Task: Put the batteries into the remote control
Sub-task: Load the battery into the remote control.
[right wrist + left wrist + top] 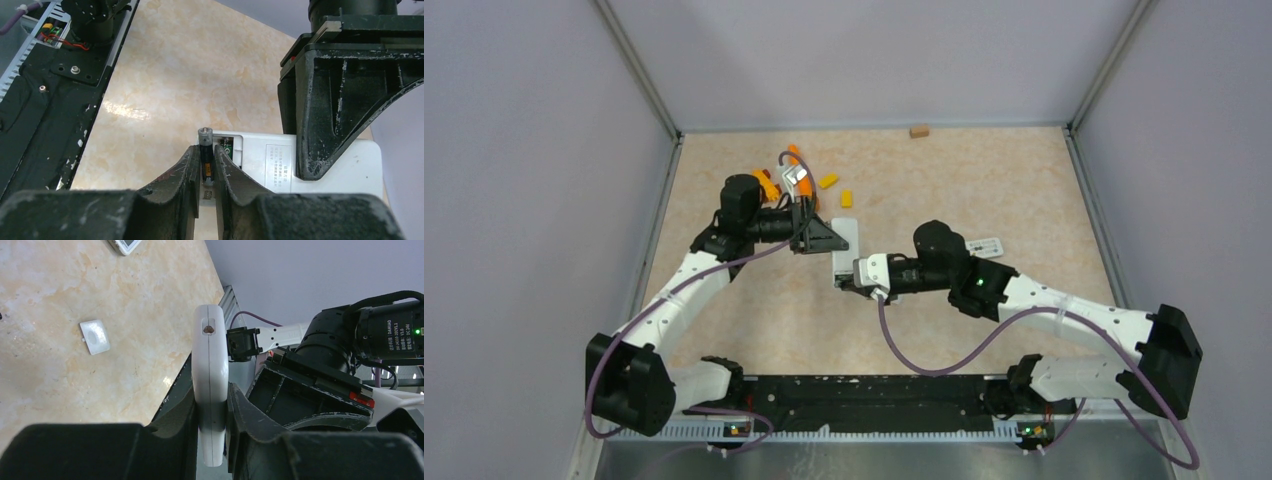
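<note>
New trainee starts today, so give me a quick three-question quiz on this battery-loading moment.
1. True or false: the left gripper clamps the white remote.
2. The right gripper holds: A nothing; B a battery; C a screwdriver.
3. Fill in: the small white panel lies on the ____.
Key: 1 true; 2 B; 3 table.

Top camera high, looking down; wrist cameras low, close-up, facing each other; all share remote (847,246)
</note>
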Robot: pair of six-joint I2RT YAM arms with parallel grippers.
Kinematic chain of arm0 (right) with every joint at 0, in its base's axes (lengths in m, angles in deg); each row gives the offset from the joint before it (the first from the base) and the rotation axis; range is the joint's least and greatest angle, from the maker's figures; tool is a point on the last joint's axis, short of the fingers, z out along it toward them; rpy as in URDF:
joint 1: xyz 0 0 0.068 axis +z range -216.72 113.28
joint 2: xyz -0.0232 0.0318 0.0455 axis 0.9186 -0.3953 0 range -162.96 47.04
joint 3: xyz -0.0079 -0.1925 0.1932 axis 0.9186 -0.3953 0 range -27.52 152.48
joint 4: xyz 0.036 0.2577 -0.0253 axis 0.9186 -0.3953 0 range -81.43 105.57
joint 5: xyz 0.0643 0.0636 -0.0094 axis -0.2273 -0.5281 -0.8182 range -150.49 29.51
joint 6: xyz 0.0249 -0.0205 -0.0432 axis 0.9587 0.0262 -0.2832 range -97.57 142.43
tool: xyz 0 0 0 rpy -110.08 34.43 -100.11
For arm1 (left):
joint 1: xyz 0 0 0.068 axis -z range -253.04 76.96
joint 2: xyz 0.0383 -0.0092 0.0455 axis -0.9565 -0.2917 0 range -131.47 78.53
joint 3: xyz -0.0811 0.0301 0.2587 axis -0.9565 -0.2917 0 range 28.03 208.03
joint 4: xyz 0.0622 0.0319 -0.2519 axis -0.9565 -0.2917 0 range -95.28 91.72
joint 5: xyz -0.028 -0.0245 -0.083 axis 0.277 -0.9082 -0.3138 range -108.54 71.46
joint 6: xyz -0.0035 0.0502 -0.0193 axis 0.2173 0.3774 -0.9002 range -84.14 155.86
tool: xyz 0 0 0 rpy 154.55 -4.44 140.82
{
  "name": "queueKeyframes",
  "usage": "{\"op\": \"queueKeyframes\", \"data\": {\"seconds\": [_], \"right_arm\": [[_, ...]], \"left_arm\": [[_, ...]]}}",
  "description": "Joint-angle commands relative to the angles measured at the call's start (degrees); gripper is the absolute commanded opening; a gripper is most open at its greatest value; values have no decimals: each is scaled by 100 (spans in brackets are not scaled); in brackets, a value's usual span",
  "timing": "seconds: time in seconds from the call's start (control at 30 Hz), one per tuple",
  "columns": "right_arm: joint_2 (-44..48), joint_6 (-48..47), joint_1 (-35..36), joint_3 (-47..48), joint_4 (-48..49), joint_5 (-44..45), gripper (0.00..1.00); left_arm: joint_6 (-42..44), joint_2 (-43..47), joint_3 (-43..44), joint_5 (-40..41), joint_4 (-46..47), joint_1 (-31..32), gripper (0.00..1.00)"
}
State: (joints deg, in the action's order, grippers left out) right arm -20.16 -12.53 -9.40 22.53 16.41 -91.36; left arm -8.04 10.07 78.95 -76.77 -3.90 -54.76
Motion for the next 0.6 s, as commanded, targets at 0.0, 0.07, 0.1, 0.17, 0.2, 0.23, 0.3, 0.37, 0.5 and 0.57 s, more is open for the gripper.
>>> {"op": "queueKeyframes", "data": {"seconds": [0.0, 0.07, 0.1, 0.17, 0.2, 0.23, 0.3, 0.37, 0.5, 0.57], "right_arm": [[-48, -73, 67, 303, -67, 60, 18], [-52, -49, 65, 304, -67, 80, 18], [-49, -40, 62, 310, -69, 81, 19], [-48, 28, 68, 318, -67, 81, 20], [-52, 60, 75, 314, -67, 77, 20], [-57, 88, 74, 323, -67, 61, 20], [-48, 132, 76, 339, -56, 51, 22], [-20, 176, 76, 348, -58, 55, 27], [171, 251, 70, 293, -67, 21, 53], [292, 326, 77, 255, -24, 5, 58]], "left_arm": [[-56, -60, 280, -201, 300, 17, 0], [-57, -67, 279, -190, 291, 17, 0], [-57, -70, 279, -183, 288, 15, 0], [-57, -70, 279, -174, 275, 17, 0], [-57, -70, 271, -169, 266, 17, 0], [-57, -70, 270, -158, 264, 15, 0], [-49, -77, 274, -132, 245, 17, 0], [-49, -93, 271, -110, 229, 17, 0], [-24, -109, 275, -94, 224, 16, 0], [-4, -129, 280, -75, 227, 14, 0]]}}
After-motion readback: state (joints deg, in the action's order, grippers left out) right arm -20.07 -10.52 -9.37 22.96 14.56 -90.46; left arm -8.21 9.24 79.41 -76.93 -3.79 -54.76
